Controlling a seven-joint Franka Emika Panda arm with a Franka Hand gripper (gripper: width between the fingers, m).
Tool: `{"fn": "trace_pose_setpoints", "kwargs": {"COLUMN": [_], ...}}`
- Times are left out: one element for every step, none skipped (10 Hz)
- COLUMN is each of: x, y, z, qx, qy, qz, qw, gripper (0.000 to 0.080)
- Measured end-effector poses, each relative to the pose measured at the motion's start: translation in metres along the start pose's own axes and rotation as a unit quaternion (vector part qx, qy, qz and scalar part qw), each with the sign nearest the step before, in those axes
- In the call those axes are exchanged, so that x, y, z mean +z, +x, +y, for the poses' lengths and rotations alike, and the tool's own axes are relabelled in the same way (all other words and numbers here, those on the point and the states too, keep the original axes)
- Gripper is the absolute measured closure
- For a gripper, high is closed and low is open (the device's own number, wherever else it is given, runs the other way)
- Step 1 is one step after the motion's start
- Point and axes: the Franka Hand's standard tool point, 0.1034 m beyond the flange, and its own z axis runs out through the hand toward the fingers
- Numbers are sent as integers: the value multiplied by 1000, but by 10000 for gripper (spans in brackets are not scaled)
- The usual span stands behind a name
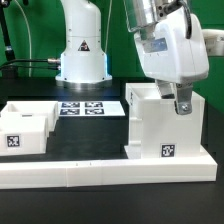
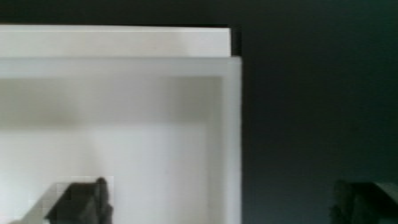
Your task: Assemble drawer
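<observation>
Black table (image 1: 95,138), green backdrop, and the arm's white base (image 1: 82,55) sits at the back with a blue glow on it. Starting from the exterior view's left, a shallow white tray (image 1: 25,128) of the drawer sits well apart from the gripper (image 1: 181,108), far off toward that side. Its left end is cut off by the frame.

Next, between the tray and the gripper but further back, the marker board (image 1: 82,108) lies flat on the table. Then the big boxy housing (image 1: 150,120) stands upright right under the gripper, with a tag (image 1: 167,152) on its front face. The long low border wall (image 1: 100,172) runs along in front of it.

The gripper hangs at the housing's top edge, toward the exterior view's right. Can't tell from there if it touches the plastic, since the hand's white body covers that corner.

In the wrist view the two dark fingers (image 2: 75,200) are spread wide with nothing pinched, and only their tips show. One sits inside the housing's open top and the other over the dark beyond it, so the housing's edge runs between them. That view is blurry.
</observation>
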Motion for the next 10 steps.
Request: {"fn": "trace_pose_setpoints", "kwargs": {"x": [-3,-16,-29,-44,-50,-46,-46,-46,-45,-45], "y": [-1,-2,-3,0,3,2,1,2,5,17], "z": [0,5,12,19,23,24,24,24,26,34], "qx": [-23,-55,-81,-104,-113,-117,-118,-145,-208,-316], "qy": [1,6,9,14,16,13,13,13,9,-11], "qz": [-1,-5,-8,-12,-12,-13,-13,-12,-11,-18], "qw": [1000,998,997,994,993,993,993,989,978,949], "gripper": [155,151,151,151,151,151,151,151,151,151]}}
